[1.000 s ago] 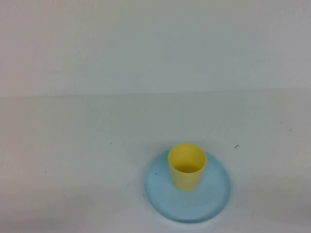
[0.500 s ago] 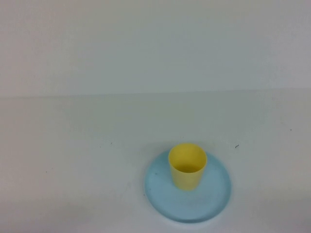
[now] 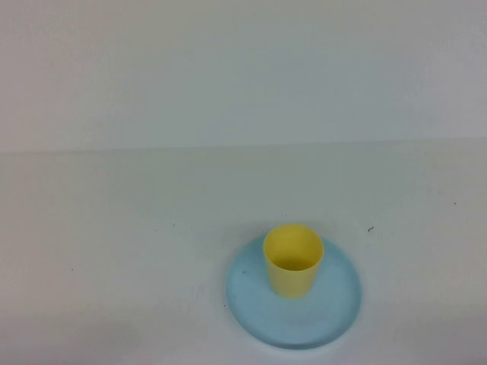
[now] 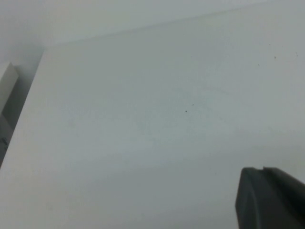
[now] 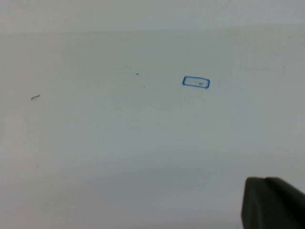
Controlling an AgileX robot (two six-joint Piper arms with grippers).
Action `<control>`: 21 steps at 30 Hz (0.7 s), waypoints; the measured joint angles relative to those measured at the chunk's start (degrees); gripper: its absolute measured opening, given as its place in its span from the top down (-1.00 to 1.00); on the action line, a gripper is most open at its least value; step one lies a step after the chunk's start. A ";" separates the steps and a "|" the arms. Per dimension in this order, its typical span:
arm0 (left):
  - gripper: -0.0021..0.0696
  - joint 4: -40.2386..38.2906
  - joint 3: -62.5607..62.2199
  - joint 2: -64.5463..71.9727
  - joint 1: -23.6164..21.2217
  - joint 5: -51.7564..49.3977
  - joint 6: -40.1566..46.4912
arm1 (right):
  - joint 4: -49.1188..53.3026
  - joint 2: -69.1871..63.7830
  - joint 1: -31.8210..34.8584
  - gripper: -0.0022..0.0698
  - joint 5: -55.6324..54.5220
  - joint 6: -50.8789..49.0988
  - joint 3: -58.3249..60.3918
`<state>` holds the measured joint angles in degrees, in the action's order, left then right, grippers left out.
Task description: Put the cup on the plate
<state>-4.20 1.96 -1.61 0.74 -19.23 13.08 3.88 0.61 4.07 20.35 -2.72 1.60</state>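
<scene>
The yellow cup (image 3: 293,260) stands upright on the light blue plate (image 3: 335,308), near the plate's far edge, at the front of the white table in the high view. Neither arm shows in the high view. In the left wrist view only the dark tips of my left gripper (image 4: 263,170) show, pressed together over bare table, holding nothing. In the right wrist view the dark tips of my right gripper (image 5: 265,180) show the same way, together and empty. The cup and the plate show in neither wrist view.
The white table meets a white wall at the back (image 3: 243,144). A small blue-outlined rectangle (image 5: 196,82) is marked on the table in the right wrist view. The table's side edge (image 4: 29,95) and a grey object (image 4: 7,83) beyond it show in the left wrist view.
</scene>
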 joint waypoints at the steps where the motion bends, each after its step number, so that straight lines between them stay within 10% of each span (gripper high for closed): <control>1: 0.94 0.00 0.00 0.00 0.00 0.00 0.00 | 0.00 0.00 0.00 0.94 0.00 0.00 0.00; 21: 0.94 0.00 0.00 0.00 0.00 0.00 0.00 | -0.13 0.00 0.00 0.94 0.08 1.43 0.00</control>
<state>-4.20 1.96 -1.61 0.74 -19.23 13.08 3.75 0.61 4.07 20.43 -1.29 1.60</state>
